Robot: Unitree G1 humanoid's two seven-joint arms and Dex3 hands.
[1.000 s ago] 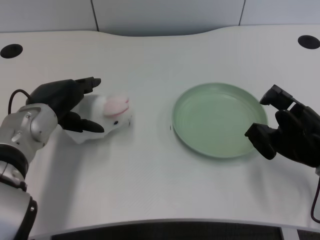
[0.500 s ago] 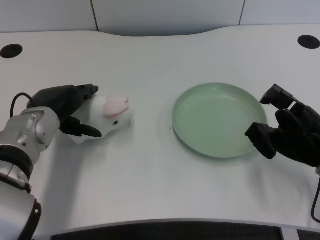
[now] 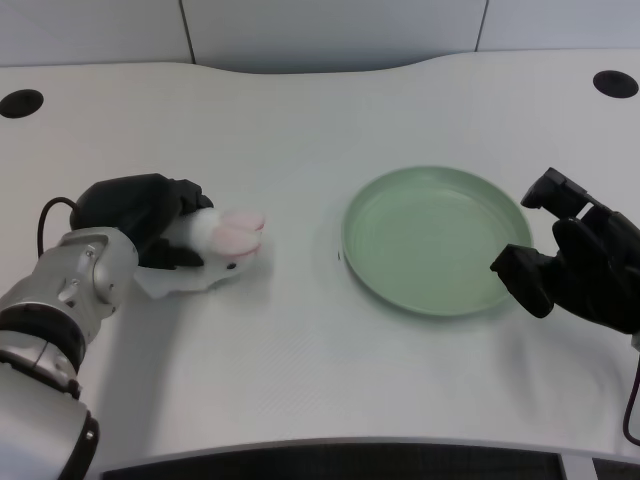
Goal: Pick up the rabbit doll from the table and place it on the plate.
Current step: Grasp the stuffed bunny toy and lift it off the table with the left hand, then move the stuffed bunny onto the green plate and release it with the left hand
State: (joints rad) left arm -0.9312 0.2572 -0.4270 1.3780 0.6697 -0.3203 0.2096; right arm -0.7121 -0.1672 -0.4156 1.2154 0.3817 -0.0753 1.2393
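The rabbit doll (image 3: 215, 250) lies on the white table (image 3: 300, 370), out at about nine o'clock from the green plate (image 3: 437, 240). The two are well apart, with bare table between them. The doll is white and soft, with pink ears that point toward the plate.

The left hand (image 3: 150, 215) is on the doll. Its black fingers (image 3: 185, 195) curl over the top and back of the doll, and a lower finger sits against its near side. The hand holds the doll from the nine o'clock side, so only the head and ears stick out past the fingers. The doll looks to be low on the table, and I cannot tell if it is lifted at all.

The silver left arm (image 3: 75, 290) comes up from the seven o'clock corner of the picture.

The plate is round with a low rim. It sits flat on the table at about three o'clock from the middle of the table.
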